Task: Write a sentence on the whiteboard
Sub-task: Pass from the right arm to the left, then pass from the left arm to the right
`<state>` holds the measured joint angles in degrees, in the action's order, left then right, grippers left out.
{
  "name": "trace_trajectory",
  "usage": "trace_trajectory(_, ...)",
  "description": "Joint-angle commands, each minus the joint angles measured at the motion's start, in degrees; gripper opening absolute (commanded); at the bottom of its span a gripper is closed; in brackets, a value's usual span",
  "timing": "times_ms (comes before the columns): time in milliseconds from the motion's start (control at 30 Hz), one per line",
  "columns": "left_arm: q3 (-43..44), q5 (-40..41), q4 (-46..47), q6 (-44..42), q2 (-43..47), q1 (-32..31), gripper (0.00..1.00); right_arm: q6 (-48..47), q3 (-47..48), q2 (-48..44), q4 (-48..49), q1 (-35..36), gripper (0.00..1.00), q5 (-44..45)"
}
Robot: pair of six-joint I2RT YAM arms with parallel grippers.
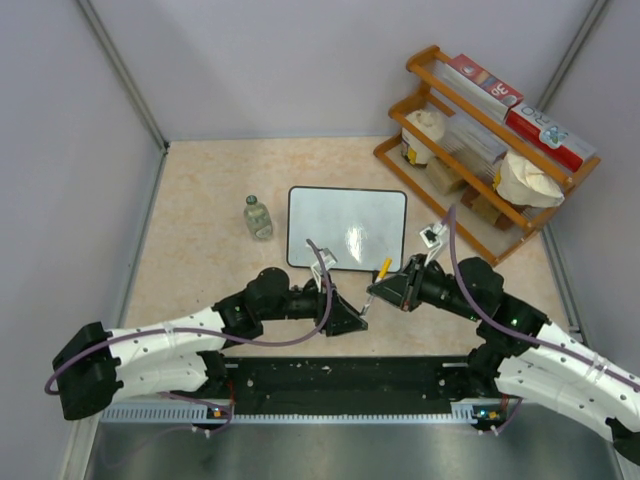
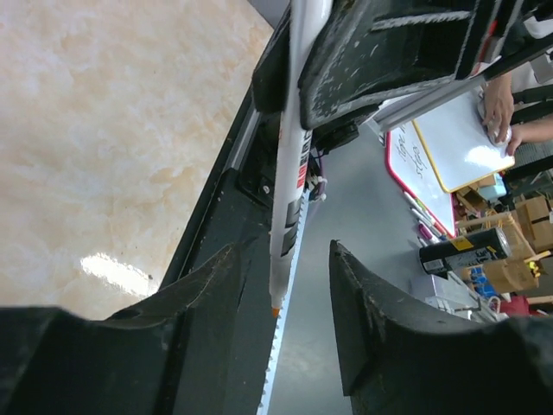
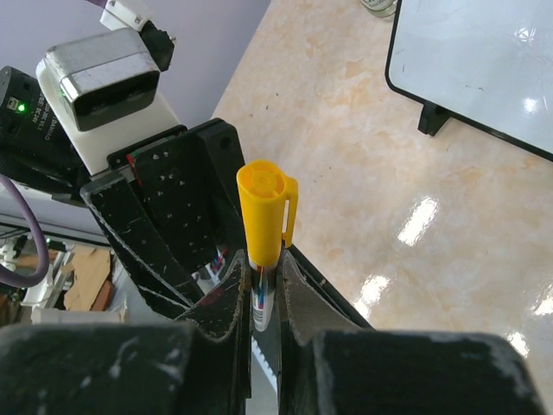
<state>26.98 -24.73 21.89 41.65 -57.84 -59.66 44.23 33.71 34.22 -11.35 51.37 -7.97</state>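
Observation:
The whiteboard lies flat mid-table, and its corner shows in the right wrist view. Its face looks bare, with the sentence not in view. My right gripper is shut on the white barrel of a marker, whose yellow cap sits on the upper end. In the top view this gripper hovers just in front of the board. The marker's orange tip hangs between the jaws of my left gripper, which is open with a gap on each side. From above, the left gripper faces the right one.
A small glass bottle stands left of the board. A wooden rack with boxes and bags fills the back right corner. The black rail runs along the near edge under both grippers. Grey walls enclose the table.

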Motion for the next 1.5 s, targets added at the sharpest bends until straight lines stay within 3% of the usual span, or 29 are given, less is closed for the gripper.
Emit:
trace_trajectory(0, 3.4, -0.1, 3.5, -1.4, 0.0, 0.0, 0.4, 0.1, 0.6, -1.3, 2.0, 0.4, 0.0, 0.7)
trace_trajectory(133, 4.6, -1.3, 3.4, -1.9, -1.7, 0.0, 0.19, 0.1, 0.7, -1.0, 1.9, 0.4, 0.0, 0.9)
trace_trajectory(167, 4.8, -1.4, 3.2, -2.2, -2.1, 0.1, 0.06, 0.1, 0.8, -0.7, 2.0, 0.4, 0.0, 0.8)
trace_trajectory(200, 5.5, -1.3, 1.9, -2.4, -2.1, 0.0, 0.01, 0.1, 1.0, -0.5, 2.0, 0.4, 0.0, 0.7)
trace_trajectory(300, 6.2, -0.2, -1.3, -3.6, -1.0, 0.0, 0.0, -1.5, 2.3, 1.1, 1.7, 0.4, 0.0, -1.1)
trace_trajectory(400, 6.3, 1.8, -4.3, -5.2, 1.5, 0.0, 0.0, -3.9, 3.9, 2.8, 1.4, 0.4, 0.26, -4.1)
trace_trajectory(433, 6.3, 2.2, -6.4, -5.8, 2.2, 0.0, 0.0, -4.5, 4.4, 3.9, 1.0, 0.1, 0.51, -5.0)
trace_trajectory(500, 6.3, 2.9, -7.9, -6.4, 4.2, 0.0, 0.0, -6.1, 5.9, 5.0, 0.6, -0.6, 0.72, -8.8)
trace_trajectory(533, 6.3, 2.8, -9.5, -6.7, 4.8, 0.1, 0.0, -6.3, 6.3, 5.5, 0.6, -1.1, 0.87, -10.7)
trace_trajectory(633, 6.5, 2.7, -11.4, -7.8, 7.0, 0.1, 0.0, -6.8, 6.7, 6.4, 2.3, -4.2, 0.95, -18.6)
trace_trajectory(800, 6.5, 1.4, -13.5, -9.5, 8.8, 0.1, 0.0, -6.7, 6.2, 6.3, 7.4, -7.6, 0.89, -30.3)
trace_trajectory(833, 6.6, 1.2, -13.5, -9.6, 8.6, 0.1, 0.0, -6.7, 6.3, 6.5, 8.7, -7.6, 0.81, -31.2)
trace_trajectory(967, 7.8, -1.0, -13.5, -10.4, 7.4, 0.1, 0.0, -5.1, 4.9, 8.0, 13.8, -7.6, 0.64, -36.5)
trace_trajectory(1200, 9.6, -2.6, -14.2, -11.2, 5.4, 0.0, 0.0, -7.2, 4.8, 10.1, 12.8, -7.6, 0.32, -38.4)
trace_trajectory(1333, 10.1, -2.7, -14.8, -11.4, 5.0, 0.1, 0.0, -7.9, 4.8, 10.4, 11.9, -7.6, 0.19, -37.8)
trace_trajectory(1467, 10.0, -2.3, -15.0, -11.4, 5.3, 0.0, 0.0, -8.6, 4.9, 10.5, 11.5, -7.6, 0.15, -37.6)
